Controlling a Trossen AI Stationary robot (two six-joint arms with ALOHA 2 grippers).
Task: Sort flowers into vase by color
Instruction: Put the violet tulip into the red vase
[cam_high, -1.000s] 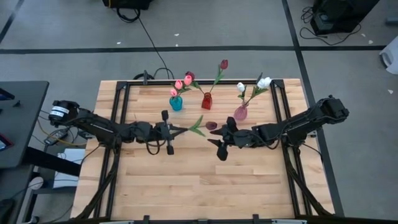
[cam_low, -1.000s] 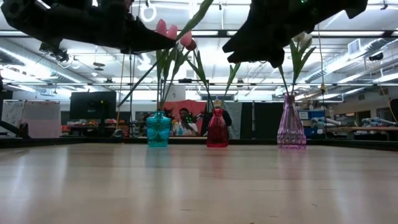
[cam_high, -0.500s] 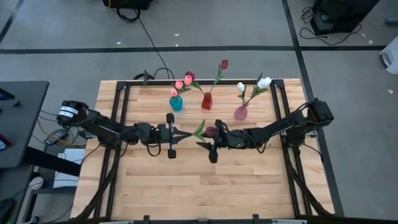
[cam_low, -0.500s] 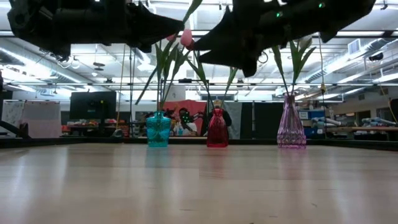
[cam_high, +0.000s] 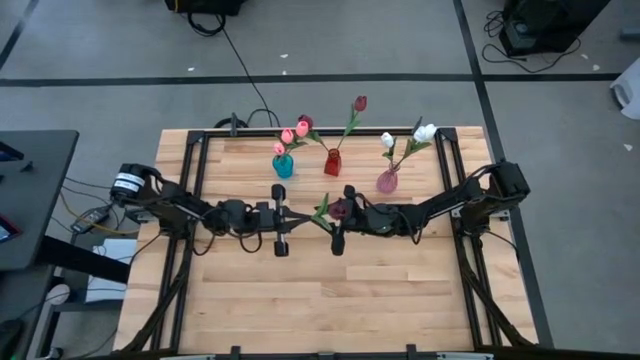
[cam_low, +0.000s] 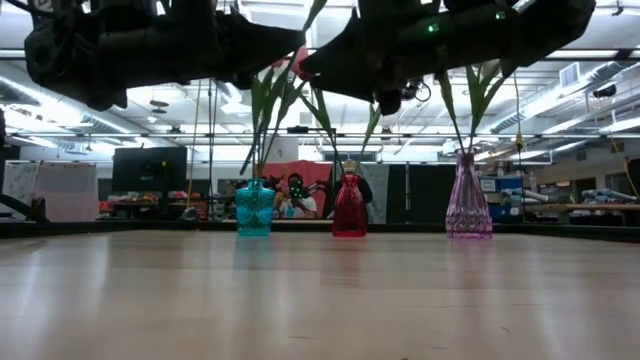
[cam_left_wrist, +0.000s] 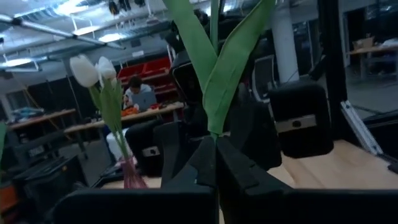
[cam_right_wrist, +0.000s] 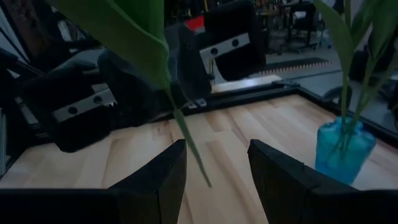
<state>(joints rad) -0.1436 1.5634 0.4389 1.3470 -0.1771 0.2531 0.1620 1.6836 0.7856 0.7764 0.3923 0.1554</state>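
Item: one dark red tulip (cam_high: 340, 208), held above mid-surface, stem running crosswise between the arms. Left claw (cam_high: 292, 215) clenched on the stem; right claw (cam_high: 330, 216) spread around it (not yet gripping), so the right is nearer the head. Three vases: teal (cam_high: 283, 166), red (cam_high: 332, 162), pink (cam_high: 387, 181).

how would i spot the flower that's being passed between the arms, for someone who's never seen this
Look at the table's middle, in front of the three vases. The two arms meet there, and the left tool is shut on the stem of one dark red tulip with green leaves. It is the only flower held in the air, not standing in a vase.
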